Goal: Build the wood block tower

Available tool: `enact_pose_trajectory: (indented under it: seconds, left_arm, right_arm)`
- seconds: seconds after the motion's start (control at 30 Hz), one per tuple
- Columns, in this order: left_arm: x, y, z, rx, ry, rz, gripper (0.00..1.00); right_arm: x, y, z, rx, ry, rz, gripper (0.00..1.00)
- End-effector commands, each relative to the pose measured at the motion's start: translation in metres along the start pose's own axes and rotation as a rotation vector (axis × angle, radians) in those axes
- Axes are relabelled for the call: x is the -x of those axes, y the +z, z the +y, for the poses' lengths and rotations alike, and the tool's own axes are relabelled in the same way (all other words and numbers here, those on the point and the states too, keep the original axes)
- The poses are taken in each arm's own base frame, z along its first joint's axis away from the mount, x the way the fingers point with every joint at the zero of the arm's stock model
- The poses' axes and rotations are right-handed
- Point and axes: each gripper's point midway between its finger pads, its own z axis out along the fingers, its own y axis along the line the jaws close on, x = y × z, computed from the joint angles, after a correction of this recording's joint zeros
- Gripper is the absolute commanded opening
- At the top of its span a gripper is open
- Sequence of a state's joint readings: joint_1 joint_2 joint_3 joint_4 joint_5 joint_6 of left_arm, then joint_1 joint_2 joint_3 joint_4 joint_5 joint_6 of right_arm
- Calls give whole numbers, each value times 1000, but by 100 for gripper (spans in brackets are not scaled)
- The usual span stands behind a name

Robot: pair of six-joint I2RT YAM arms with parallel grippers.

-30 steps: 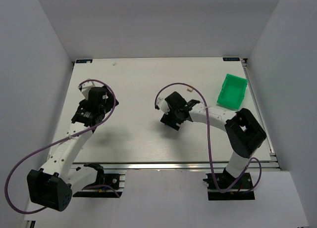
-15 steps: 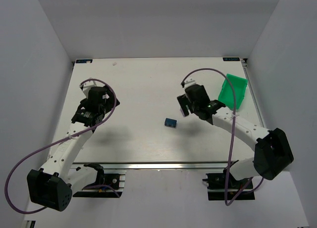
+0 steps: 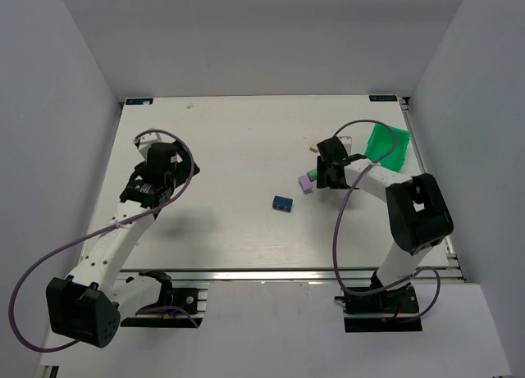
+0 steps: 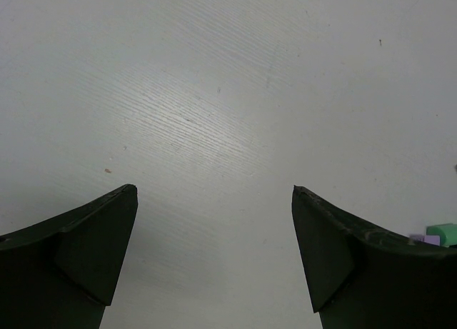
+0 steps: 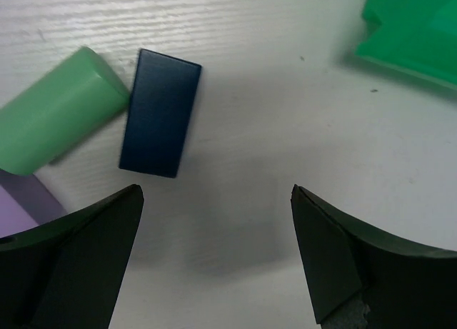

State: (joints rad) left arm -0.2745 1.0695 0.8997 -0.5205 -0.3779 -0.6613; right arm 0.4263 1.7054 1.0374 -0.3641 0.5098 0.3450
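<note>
the blocks lie loose on the counter (image 3: 230, 140), right of centre in the overhead view; one dark blue block (image 3: 283, 202) sits alone near the middle of that frame, apart from the rest; up and to the right of it lies a lilac block (image 3: 307, 183), just beside the lower left of my right pincer (image 3: 326, 171); a cream block (image 3: 314, 146) rests above that pincer, near its upper left edge.

from the right wrist view i see more: a second dark blue block (image 5: 160, 113) lying flat in the upper left of the frame, with a mint green cylinder (image 5: 57, 122) on its side just to the left, its end at the block's corner; i cannot tell if they touch; the lilac block (image 5: 18, 204) shows at the lower left edge, below the cylinder; the right pincer (image 5: 214, 193) is spread wide and holds nothing, both tips low in the frame over bare counter, below the blue block.

the green bin (image 3: 385, 146) stands to the right of the right pincer in the overhead view, near the counter's right edge, and fills the upper right corner of the wrist view.

my left pincer (image 3: 148, 181) is at the left of the overhead frame, well apart from every block; its wrist view shows it spread wide (image 4: 213, 193) over bare counter, gripping nothing.
</note>
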Motion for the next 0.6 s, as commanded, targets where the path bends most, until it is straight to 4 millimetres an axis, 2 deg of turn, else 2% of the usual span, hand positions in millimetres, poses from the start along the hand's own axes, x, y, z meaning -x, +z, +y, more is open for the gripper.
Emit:
enact_pose_trajectory:
  seconds: [0.0, 0.1, 0.17, 0.2, 0.3, 0.33, 0.4, 0.43, 0.5, 0.53, 0.57]
  left_arm:
    - [11, -1, -6, -15, -3, -24, 98]
    - [11, 2, -6, -12, 1, -20, 98]
    - [10, 3, -6, -10, 4, -18, 98]
    - [10, 4, -6, -7, 4, -16, 98]
    - [9, 5, -6, -4, 8, -11, 98]
    - [10, 5, -6, -4, 6, -11, 98]
    - [10, 5, -6, -2, 8, -12, 98]
    - [11, 5, -7, -3, 10, -13, 98]
    - [11, 5, -7, -6, 12, -15, 98]
    - [11, 5, -7, -6, 12, -15, 98]
    - [11, 5, -8, -10, 14, -15, 98]
  right_arm:
    - [40, -4, 25, 89, 123, -71, 89]
    - [45, 2, 29, 90, 152, -67, 89]
    - [41, 8, 26, 52, 174, -46, 89]
    - [47, 9, 25, 43, 189, -49, 89]
    - [42, 18, 23, 1, 223, -13, 88]
    - [44, 20, 24, -2, 232, -9, 85]
    - [46, 21, 28, 15, 225, -2, 85]
    - [46, 20, 31, 30, 209, 0, 85]
    - [62, 14, 30, 58, 109, -70, 88]
    - [61, 14, 28, 71, 70, -84, 89]
    - [74, 11, 33, 129, -56, -143, 89]
